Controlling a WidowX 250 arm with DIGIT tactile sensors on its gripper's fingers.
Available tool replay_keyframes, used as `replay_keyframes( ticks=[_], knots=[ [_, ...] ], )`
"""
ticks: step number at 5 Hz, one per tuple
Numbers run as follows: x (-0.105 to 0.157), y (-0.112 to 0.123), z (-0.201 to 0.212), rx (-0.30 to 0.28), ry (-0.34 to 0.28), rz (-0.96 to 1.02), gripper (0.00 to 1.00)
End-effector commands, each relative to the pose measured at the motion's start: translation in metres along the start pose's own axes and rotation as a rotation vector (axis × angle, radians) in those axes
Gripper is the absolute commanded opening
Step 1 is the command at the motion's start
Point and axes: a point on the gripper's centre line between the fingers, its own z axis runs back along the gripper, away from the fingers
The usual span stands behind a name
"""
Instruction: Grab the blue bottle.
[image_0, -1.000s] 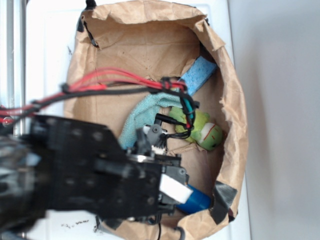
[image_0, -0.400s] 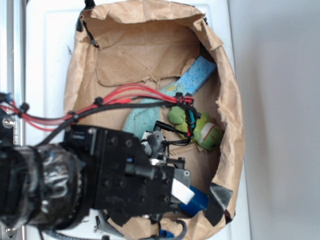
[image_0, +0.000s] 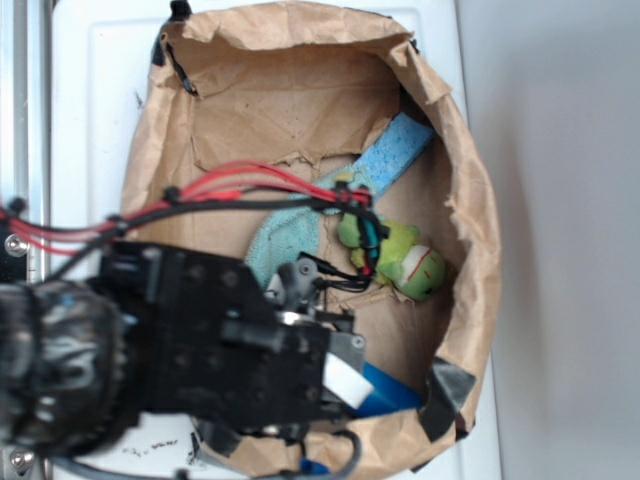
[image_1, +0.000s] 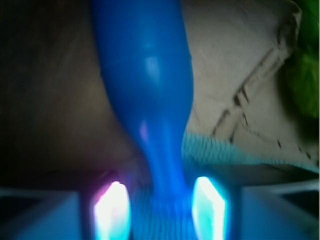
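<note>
Paper bag (image_0: 300, 90) lying open on the white tabletop (image_0: 100, 70), with a teal cloth (image_0: 285, 240), a pale blue sponge (image_0: 395, 150) and a green plush toy (image_0: 400, 255) inside. Black arm (image_0: 150, 350) now covering slightly less of the bag's near end than a second ago, shifted slightly between the three moments. Blue bottle (image_0: 385, 392) lying at the bag's near end, more of its body showing beside the wrist than before. Fingers (image_1: 116, 210) set narrow, one on each side of the bottle's neck in the wrist view, close to it or touching; contact not clear through the blur. Probably the closing step of the grab, lift not yet begun
</note>
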Motion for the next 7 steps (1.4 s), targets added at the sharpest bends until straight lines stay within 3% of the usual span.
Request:
replay_keyframes(
  ticks=[1, 2, 6, 7],
  knots=[
    [0.005, 0.015, 0.019, 0.047, -0.02, 0.061, 0.56],
    [0.005, 0.015, 0.019, 0.047, -0.02, 0.061, 1.0],
    [0.005, 0.015, 0.019, 0.047, -0.02, 0.061, 1.0],
    [0.021, 0.009, 0.001, 0.078, -0.1, 0.103, 1.0]
  ],
)
